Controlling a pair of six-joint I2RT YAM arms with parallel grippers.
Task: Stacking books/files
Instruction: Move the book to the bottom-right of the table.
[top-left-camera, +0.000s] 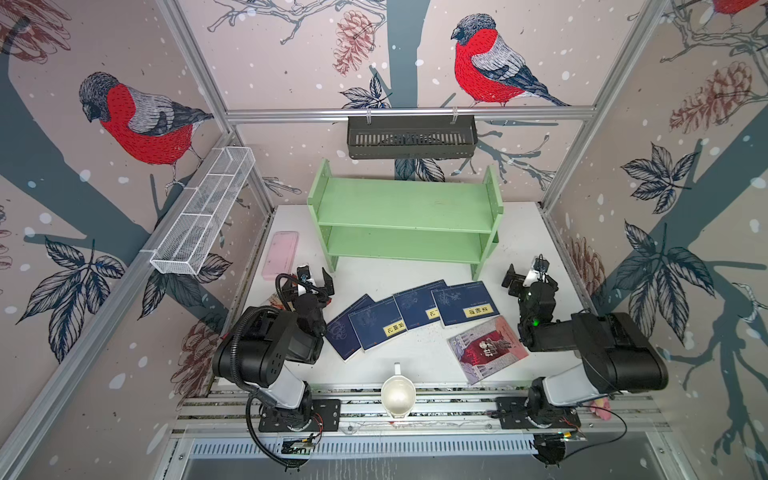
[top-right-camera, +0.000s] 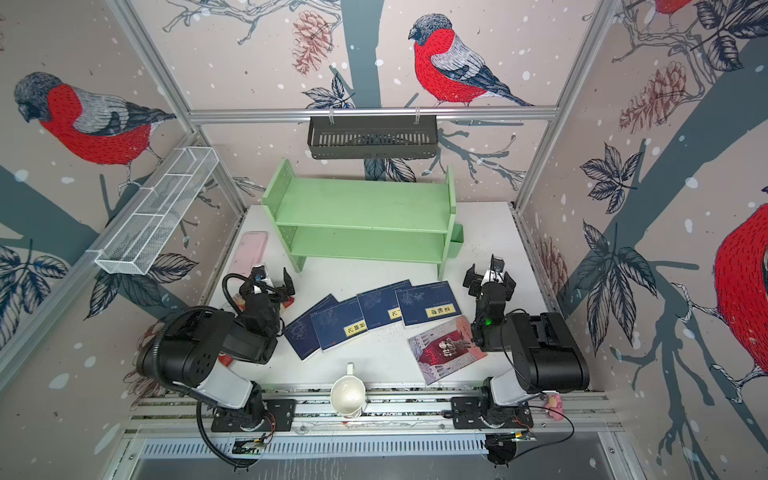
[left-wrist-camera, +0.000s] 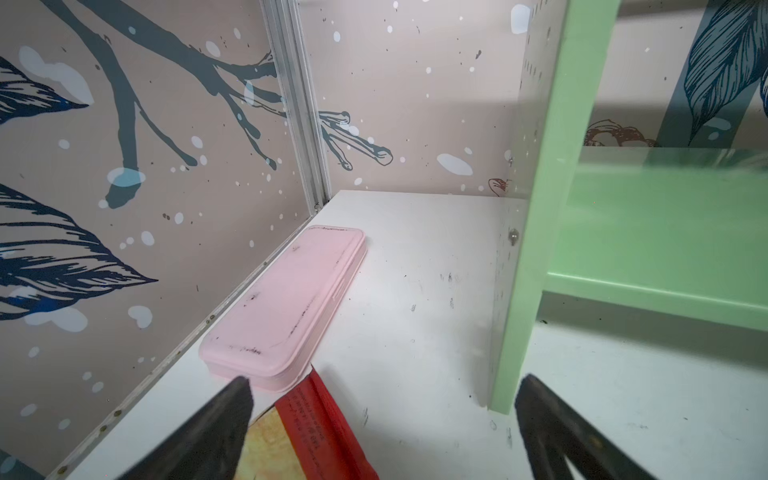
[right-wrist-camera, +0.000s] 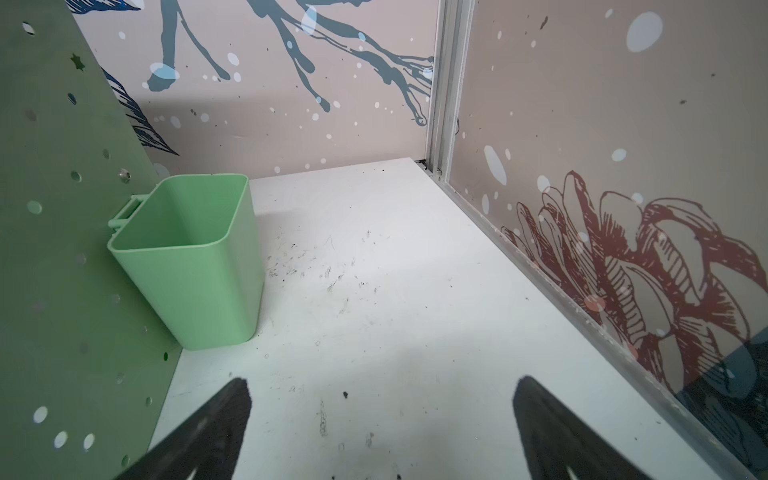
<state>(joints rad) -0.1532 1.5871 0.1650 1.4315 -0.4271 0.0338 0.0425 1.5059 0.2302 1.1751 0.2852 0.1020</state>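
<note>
Left arm (top-left-camera: 266, 353) and right arm (top-left-camera: 615, 353) are black with pale grey lower links (top-left-camera: 286, 390); left carries ribbed hose (top-left-camera: 248, 415).

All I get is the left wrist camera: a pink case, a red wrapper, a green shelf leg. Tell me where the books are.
Observer: Four navy books lie fanned and overlapping on the table, in front of the green shelf.
Operator: Now the fifth book.
Observer: The pink-and-red book lies flat at the right end of the navy row, nearer the table's front edge.
Operator: Report the right gripper.
Observer: The right gripper is open and empty, over bare table beside the green cup hung on the shelf's side.
</note>
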